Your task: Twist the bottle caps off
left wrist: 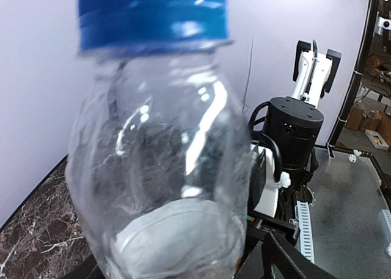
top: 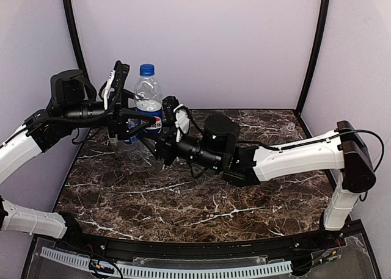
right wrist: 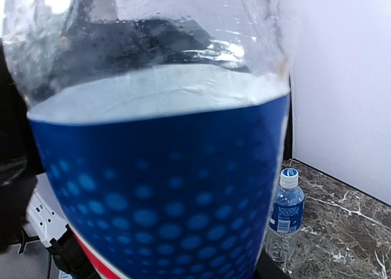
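Observation:
A clear Pepsi bottle [top: 148, 111] with a blue cap [top: 146, 69] is held upright above the table at the back left, between both grippers. My left gripper [top: 129, 117] is closing around its body from the left. In the left wrist view the bottle [left wrist: 159, 169] and its cap [left wrist: 153, 13] fill the frame, and one black finger [left wrist: 293, 254] shows at the lower right. My right gripper [top: 166, 123] grips the blue label [right wrist: 165, 193] from the right, and one of its fingers shows in front of the bottle. Nothing touches the cap.
A blue-labelled bottle [right wrist: 285, 215] with a white cap stands on the marble table [top: 201, 199] by the back wall. A small clear object [top: 290, 127] sits at the back right.

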You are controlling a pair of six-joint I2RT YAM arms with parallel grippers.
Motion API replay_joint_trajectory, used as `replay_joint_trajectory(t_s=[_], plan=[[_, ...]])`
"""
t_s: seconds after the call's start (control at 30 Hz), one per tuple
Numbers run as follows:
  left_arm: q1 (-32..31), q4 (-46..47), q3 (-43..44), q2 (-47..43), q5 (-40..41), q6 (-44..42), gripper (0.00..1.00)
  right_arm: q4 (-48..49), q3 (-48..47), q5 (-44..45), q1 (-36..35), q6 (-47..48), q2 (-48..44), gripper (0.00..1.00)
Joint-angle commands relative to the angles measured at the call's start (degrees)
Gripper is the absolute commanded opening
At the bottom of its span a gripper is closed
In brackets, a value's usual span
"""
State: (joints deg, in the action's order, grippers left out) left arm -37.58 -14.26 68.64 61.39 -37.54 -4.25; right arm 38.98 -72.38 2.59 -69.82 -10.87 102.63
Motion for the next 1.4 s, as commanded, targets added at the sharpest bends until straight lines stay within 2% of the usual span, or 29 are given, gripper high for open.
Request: replay_joint_trajectory(t_s=[0.0,0.07,0.3,0.37,0.43,0.47,0.53,0.6,0.67,0.77,0.87,0.93,1.03,1.17,1.37], plan=[[-0.91,12.74,-6.72,-2.68,3.11,7.13,0.71,5.03,-2.73,3.02,0.14,-2.6,0.91,0.43],[-0.87,13.92,-8.5,-2.87,3.09,7.8,0.66,4.73,-3.59,2.41,-0.03,-2.54,1.58,0.43],[-0.9,16.04,-11.79,-2.75,2.39,8.65,0.63,3.09,-5.85,1.37,-0.11,-3.32,3.16,0.42],[-0.9,17.19,-12.0,-2.53,1.78,9.15,0.59,2.65,-6.28,0.82,-0.07,-3.36,3.51,0.42],[-0.91,17.13,-12.0,-2.55,1.65,9.35,0.49,2.31,-6.45,0.02,-0.09,-3.32,3.56,0.43],[-0.91,16.97,-11.93,-2.64,1.91,9.13,0.42,2.08,-6.46,-0.26,-0.11,-3.22,3.36,0.45],[-0.91,16.46,-11.83,-2.98,2.4,8.19,0.37,1.16,-6.06,-0.18,-0.13,-2.6,2.72,0.56],[-0.89,15.66,-11.73,-3.45,3.35,7.22,0.35,-0.3,-4.88,0.24,-0.13,-1.38,1.13,0.73],[-0.89,13.84,-11.69,-4.08,4.95,5.48,0.35,-1.84,-2.71,-0.75,0.03,0.54,-1.48,0.83],[-0.8,10.01,-11.53,-5.31,11.52,-1.89,0.32,-6.35,1.86,-3.17,0.33,2.45,-7.7,0.91],[-0.96,5.42,-11.78,-6.18,20.46,-11.45,0.31,-17.56,4.53,-6.01,1.39,2.91,-15.58,0.94],[-1.62,3.98,-13.29,-6.72,26.55,-21.63,0.3,-27.86,3.9,-3.83,1.76,1.69,-20.39,0.94],[-4.73,5.62,-16.24,-7.06,42.66,-38.47,0.27,-39.44,2.02,-0.55,2.08,-4.32,-25.92,0.91],[-7.02,7.53,-18.44,-6.93,49.87,-50.87,0.27,-49.32,-3.98,4.6,2.37,-15.15,-26.27,0.82],[-8.17,11.46,-15.49,-5.41,56.94,-63.55,0.27,-56.06,-13.9,4.07,2.34,-20.93,-19.69,0.79]])
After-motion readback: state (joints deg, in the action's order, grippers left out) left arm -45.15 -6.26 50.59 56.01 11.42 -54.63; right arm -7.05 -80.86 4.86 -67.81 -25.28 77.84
